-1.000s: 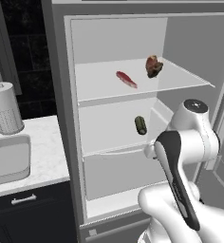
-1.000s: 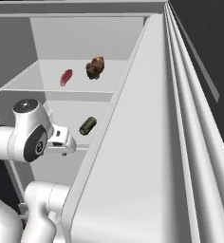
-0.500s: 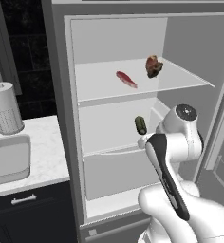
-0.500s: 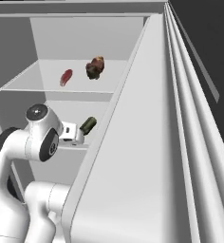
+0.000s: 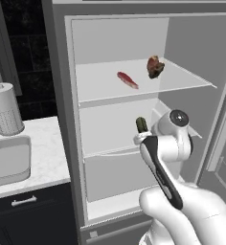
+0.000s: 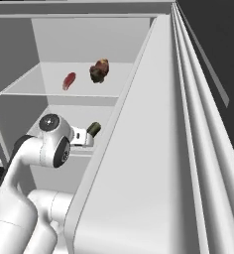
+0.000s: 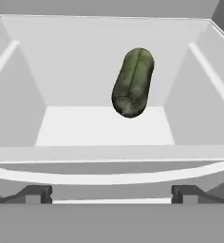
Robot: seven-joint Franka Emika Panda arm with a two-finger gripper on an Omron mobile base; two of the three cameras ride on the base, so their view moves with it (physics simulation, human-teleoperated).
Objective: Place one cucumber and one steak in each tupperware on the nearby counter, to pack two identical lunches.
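The white arm is seen bent at the elbow and reached forward into the open fridge [image 5: 62,95], its wrist held level with the middle shelf [image 5: 105,143]. The gripper [image 7: 111,193] is pointed straight along that shelf, its fingers [image 7: 35,193] spread wide with nothing between them. The dark green cucumber [image 7: 133,81] is lain on the shelf just ahead of the tips — apart from them, tilted slightly, right of the midline between the two fingers. On the upper shelf [image 5: 182,81] the red steak slab [image 5: 127,79] and the brown-red steak chunk [image 5: 154,66] are set near each other. A grey tupperware [image 5: 9,160] is rested on the counter [image 5: 50,153] left of the fridge, beside a paper towel roll [image 5: 5,109].
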